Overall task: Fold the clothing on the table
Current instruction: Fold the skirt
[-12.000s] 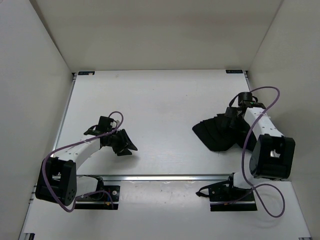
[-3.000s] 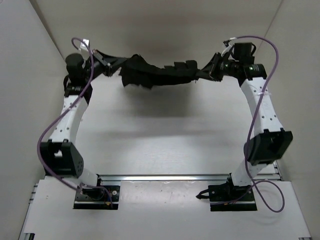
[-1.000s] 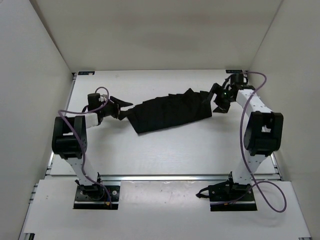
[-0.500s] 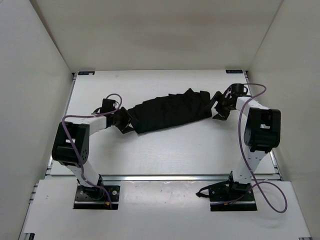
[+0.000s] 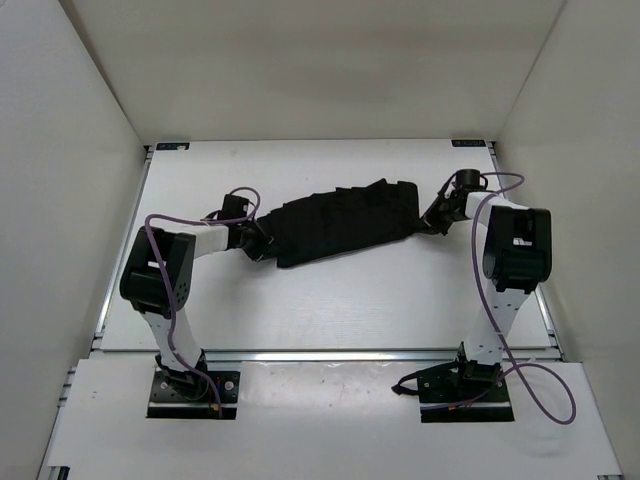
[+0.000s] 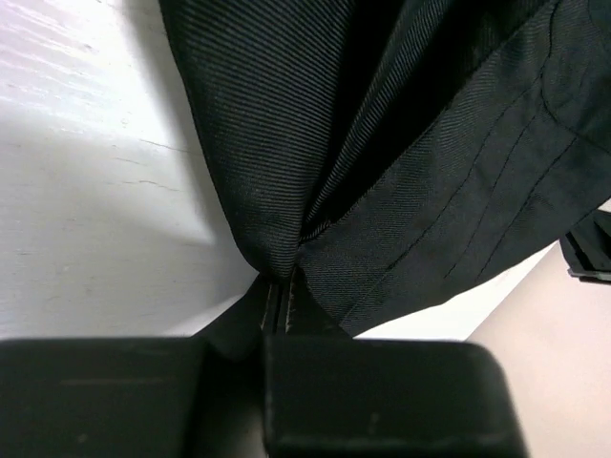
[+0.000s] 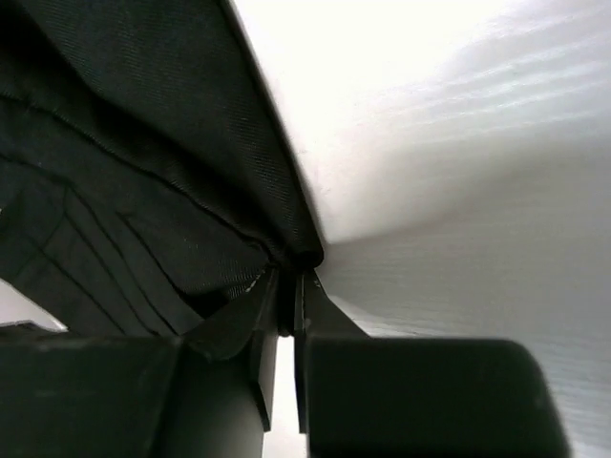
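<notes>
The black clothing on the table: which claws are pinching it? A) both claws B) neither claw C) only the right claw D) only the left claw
A: the left claw and the right claw each have their tips squeezed together on a bunched corner of the black clothing, one at each end.

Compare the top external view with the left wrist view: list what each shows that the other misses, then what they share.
Only the top external: the whole clothing lying as a band across the table, with the right fingers at its right end. Only the left wrist: the left fingers pressed shut on a gathered corner, plus the fabric's fine weave and stitch lines. Both: black fabric lying on the white surface, held at its left end.
</notes>
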